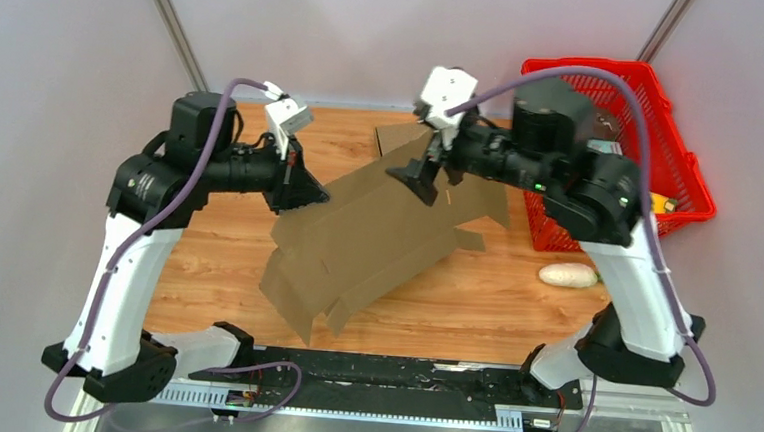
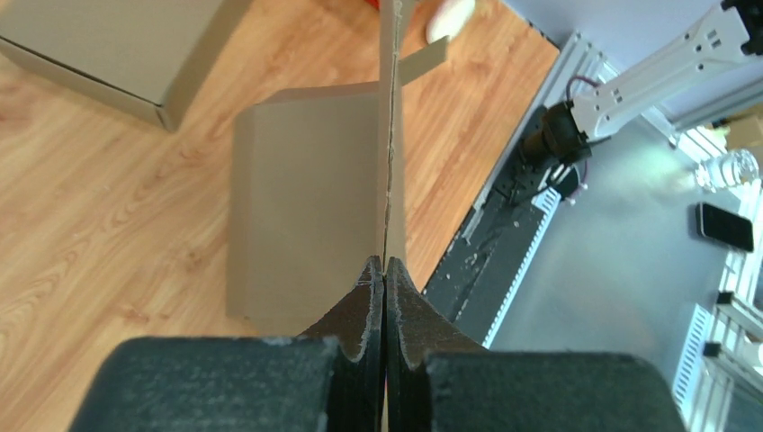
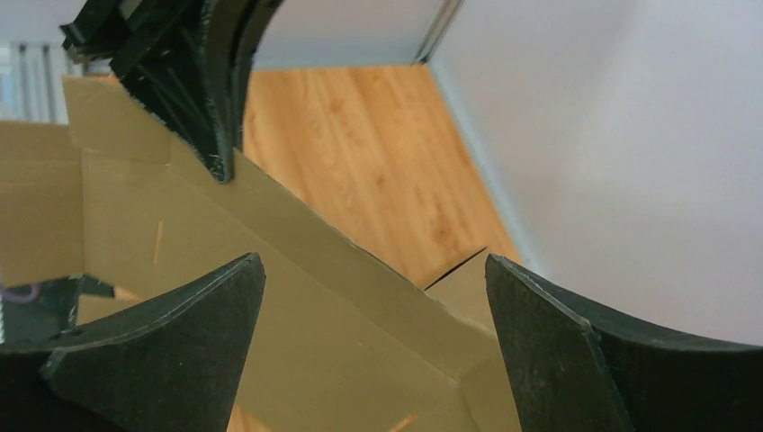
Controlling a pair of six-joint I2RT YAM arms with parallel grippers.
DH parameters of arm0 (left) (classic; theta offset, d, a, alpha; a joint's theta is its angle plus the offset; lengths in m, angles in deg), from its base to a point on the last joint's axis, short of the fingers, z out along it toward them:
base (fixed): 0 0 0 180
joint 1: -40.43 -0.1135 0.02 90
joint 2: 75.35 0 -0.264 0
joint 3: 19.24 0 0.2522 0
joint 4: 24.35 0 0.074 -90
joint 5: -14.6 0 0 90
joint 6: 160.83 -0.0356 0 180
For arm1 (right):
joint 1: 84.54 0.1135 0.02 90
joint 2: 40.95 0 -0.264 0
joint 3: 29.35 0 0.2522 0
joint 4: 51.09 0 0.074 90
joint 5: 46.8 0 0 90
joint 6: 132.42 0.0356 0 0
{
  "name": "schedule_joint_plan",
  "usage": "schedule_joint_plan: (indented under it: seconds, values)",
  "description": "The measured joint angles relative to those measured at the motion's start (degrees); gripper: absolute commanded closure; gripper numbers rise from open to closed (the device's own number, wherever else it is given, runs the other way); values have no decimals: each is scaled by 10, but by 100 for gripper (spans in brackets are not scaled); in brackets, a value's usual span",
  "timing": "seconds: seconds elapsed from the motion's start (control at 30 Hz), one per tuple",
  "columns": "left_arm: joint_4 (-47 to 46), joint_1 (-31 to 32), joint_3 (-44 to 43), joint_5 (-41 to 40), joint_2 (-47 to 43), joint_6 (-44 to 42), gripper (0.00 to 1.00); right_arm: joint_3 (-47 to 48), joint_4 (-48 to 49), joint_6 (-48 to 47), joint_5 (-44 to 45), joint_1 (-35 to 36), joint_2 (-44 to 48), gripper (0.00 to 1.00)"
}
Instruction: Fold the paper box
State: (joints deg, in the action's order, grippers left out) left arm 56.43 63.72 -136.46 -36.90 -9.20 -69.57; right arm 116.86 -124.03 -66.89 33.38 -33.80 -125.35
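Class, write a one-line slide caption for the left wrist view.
Left end effector pinched shut on the thin edge of the unfolded cardboard box, wooden table beyond.

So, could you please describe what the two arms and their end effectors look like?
Both arms have white lower links and black joint housings, the left arm and right arm alike. A purple cable loops along each. A white camera block sits on each wrist. The left end effector and right end effector have black, wedge-shaped fingers.

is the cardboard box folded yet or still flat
Not folded: the brown cardboard box blank is spread out, flaps loose, one edge pinched by the left end effector.
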Motion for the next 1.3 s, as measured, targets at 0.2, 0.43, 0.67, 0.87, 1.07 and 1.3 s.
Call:
schedule_joint_plan:
  seconds: [0.2,0.43,0.67,0.87,1.07,1.3]
  values:
    - [23,33,0,-3,25,-20,100,-4,-49,-12,-41,7,-70,0]
    - [39,62,6,-20,12,-41,100,-20,-74,-21,-79,10,-98,4]
    - [48,68,9,-27,0,-52,100,-45,-82,-24,-111,33,-100,30]
    - [59,71,9,-24,-19,-57,100,-74,-90,-21,-114,58,-102,88]
    - [47,71,7,-44,-54,-69,61,-80,-89,10,-148,76,-84,100]
    - [-110,74,50,-230,-240,19,43,-53,-89,84,-153,130,-25,100]
